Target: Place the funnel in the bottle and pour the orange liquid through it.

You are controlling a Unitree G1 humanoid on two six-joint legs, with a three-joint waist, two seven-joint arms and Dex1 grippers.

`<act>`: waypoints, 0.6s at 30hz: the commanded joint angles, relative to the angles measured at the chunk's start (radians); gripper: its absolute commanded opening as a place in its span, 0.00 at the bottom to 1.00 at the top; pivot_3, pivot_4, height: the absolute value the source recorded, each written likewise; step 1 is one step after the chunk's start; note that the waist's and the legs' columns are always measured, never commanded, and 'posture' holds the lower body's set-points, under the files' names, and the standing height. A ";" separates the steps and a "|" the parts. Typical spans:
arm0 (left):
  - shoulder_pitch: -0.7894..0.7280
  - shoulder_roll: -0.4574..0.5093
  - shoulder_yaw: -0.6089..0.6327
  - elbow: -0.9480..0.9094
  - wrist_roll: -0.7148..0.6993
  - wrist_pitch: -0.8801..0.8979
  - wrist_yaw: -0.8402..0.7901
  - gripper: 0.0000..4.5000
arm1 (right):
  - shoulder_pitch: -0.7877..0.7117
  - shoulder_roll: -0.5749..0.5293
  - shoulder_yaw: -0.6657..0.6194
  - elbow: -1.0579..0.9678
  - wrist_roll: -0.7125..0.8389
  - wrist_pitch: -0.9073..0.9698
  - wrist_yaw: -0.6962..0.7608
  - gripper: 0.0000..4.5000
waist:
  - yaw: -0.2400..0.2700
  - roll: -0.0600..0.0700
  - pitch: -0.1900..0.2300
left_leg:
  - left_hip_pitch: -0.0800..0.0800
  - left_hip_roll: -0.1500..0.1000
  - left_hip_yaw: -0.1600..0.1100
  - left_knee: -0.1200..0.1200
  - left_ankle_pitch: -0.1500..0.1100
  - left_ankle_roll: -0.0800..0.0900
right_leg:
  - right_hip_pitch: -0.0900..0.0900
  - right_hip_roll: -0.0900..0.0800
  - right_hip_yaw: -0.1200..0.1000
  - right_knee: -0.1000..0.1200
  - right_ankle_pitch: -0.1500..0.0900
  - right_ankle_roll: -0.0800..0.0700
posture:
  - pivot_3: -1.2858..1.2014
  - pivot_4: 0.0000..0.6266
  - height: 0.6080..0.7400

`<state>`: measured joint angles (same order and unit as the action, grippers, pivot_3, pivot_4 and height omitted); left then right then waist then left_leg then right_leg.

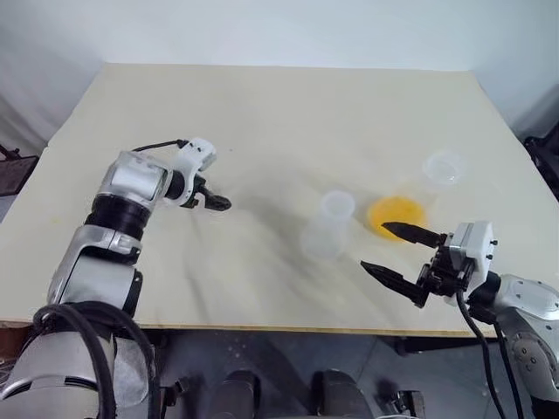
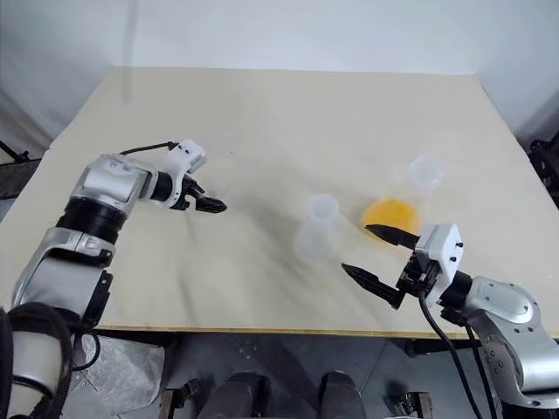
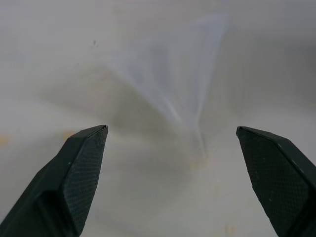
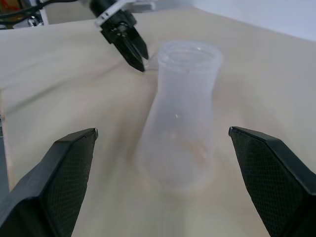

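The frosted conical bottle (image 1: 325, 229) stands upright mid-table (image 1: 262, 113), with the orange liquid (image 1: 396, 212) in a clear vessel just to its right. The funnel (image 3: 177, 79) lies on its side ahead of the left gripper (image 1: 214, 202), whose fingers are spread wide. The right gripper (image 1: 393, 249), equally wide and empty, hangs near the table's near edge, facing the bottle.

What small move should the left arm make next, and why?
Probably ease the left gripper forward and down until its open jaws stand on both sides of the funnel. The funnel lies on the table just ahead of it, not yet grasped, and the bottle has nothing in its neck.
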<state>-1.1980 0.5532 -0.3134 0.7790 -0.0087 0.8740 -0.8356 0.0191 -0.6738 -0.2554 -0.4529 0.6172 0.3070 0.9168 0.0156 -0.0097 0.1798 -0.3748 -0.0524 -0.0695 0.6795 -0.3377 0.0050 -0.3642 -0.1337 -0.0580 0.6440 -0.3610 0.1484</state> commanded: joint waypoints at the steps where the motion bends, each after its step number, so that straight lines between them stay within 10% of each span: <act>1: -0.063 -0.031 0.009 0.082 0.040 -0.006 0.039 0.99 | -0.013 -0.002 -0.007 -0.013 0.010 -0.016 0.004 1.00 | 0.002 0.000 0.000 | 0.000 0.000 0.000 0.000 0.000 0.000 | 0.000 0.000 0.000 0.000 0.000 0.000 | 0.52 0.24 1.00; 18: -0.187 -0.161 -0.002 0.264 0.123 0.129 0.059 0.99 | -0.020 -0.010 -0.013 -0.005 0.008 -0.016 0.009 1.00 | 0.006 -0.001 0.000 | -0.003 -0.003 0.001 0.001 0.000 0.000 | -0.004 -0.001 0.000 0.004 0.000 0.000 | 0.52 0.24 1.00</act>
<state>-1.3680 0.3963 -0.3053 1.0409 0.1021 0.9655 -0.7625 0.0052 -0.6741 -0.2453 -0.4405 0.6159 0.3070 0.9251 0.0218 -0.0104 0.1802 -0.3775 -0.0559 -0.0687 0.6803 -0.3377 0.0050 -0.3686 -0.1343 -0.0575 0.6477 -0.3609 0.1486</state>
